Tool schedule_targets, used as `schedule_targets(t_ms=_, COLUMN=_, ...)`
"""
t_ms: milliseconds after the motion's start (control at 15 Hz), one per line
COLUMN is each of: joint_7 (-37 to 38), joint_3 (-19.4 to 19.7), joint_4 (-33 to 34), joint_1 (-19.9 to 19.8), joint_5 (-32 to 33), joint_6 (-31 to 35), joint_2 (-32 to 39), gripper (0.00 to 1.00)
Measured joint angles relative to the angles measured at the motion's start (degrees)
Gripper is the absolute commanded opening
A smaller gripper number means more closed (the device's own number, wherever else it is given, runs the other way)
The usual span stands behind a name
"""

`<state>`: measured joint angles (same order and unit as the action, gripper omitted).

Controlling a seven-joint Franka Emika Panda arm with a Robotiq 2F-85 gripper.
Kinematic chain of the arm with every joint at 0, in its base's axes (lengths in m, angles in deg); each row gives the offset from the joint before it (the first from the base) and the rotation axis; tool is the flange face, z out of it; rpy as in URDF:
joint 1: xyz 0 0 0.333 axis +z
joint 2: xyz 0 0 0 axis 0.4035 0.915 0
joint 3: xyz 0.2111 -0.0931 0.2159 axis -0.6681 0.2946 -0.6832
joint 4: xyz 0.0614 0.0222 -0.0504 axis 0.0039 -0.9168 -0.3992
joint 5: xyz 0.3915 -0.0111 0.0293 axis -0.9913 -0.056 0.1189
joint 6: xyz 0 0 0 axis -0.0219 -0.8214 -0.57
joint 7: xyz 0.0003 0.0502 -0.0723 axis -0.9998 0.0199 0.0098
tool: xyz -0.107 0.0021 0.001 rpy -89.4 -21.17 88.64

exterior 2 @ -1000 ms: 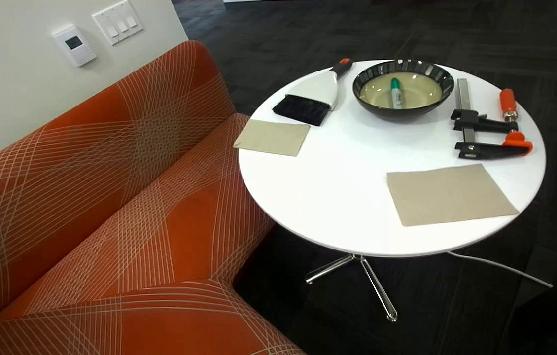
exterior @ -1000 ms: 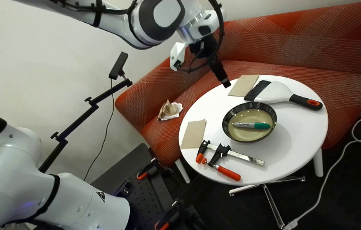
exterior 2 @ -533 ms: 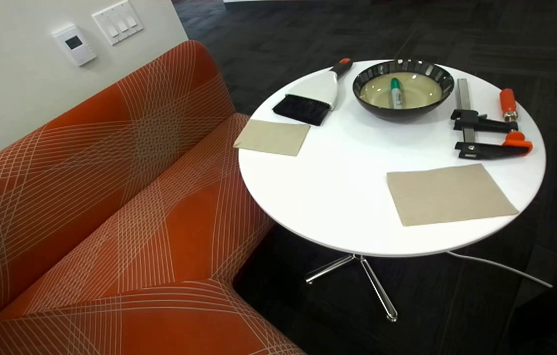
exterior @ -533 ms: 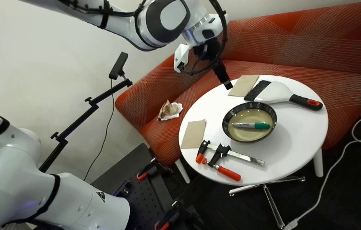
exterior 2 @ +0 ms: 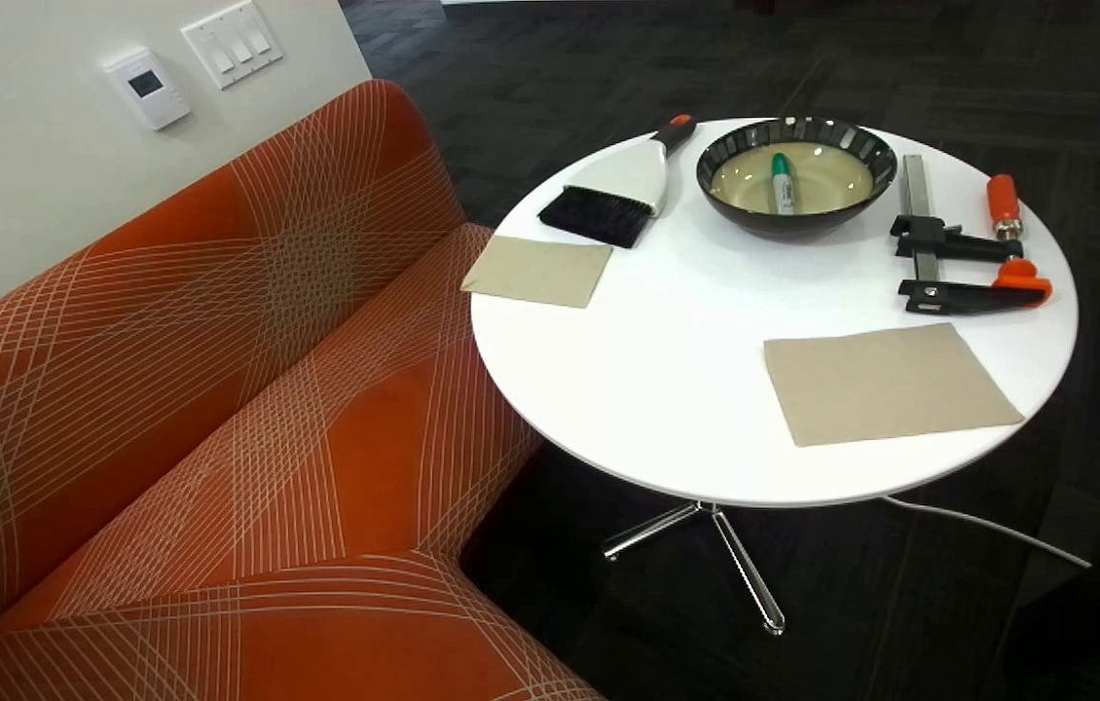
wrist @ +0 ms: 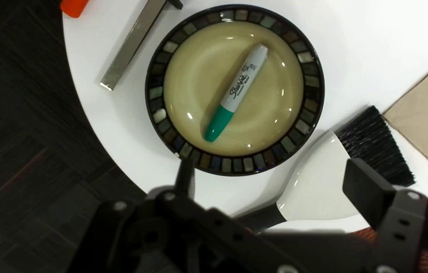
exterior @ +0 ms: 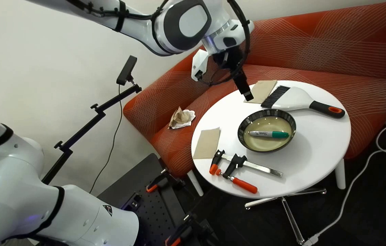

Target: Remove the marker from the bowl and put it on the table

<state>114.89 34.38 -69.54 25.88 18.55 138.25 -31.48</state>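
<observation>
The claw (wrist: 272,180) is hanging above the white table (exterior: 312,167), its 2 fingers (wrist: 367,189) standing wide apart, released. Below it, ahead of those fingers in the wrist view, the green-capped Sharpie marker (wrist: 236,93) is lying inside the mosaic-rimmed bowl (wrist: 197,72). A black-bristled brush (wrist: 318,184) is showing between the fingers; a bar clamp (wrist: 132,43) is lying farther off.

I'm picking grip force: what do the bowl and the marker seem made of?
The bowl: probably ceramic, glossy glaze; bright highlights dot its cream inside, though plastic is possible.
The marker: likely plastic, smooth; its grey and green surfaces show no metallic glare.
</observation>
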Motion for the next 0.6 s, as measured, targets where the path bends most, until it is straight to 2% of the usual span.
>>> schedule_targets(t_ms=333, joint_7=0.09, joint_3=1.66, joint_4=3.5, joint_1=0.01, joint_5=-3.97, joint_6=0.36, joint_2=6.08, gripper=1.0)
schedule_targets(t_ms=600, joint_7=0.1, joint_3=2.91, joint_4=5.49, joint_1=-0.03, joint_5=-8.64, joint_6=4.14, joint_2=11.84, gripper=1.0)
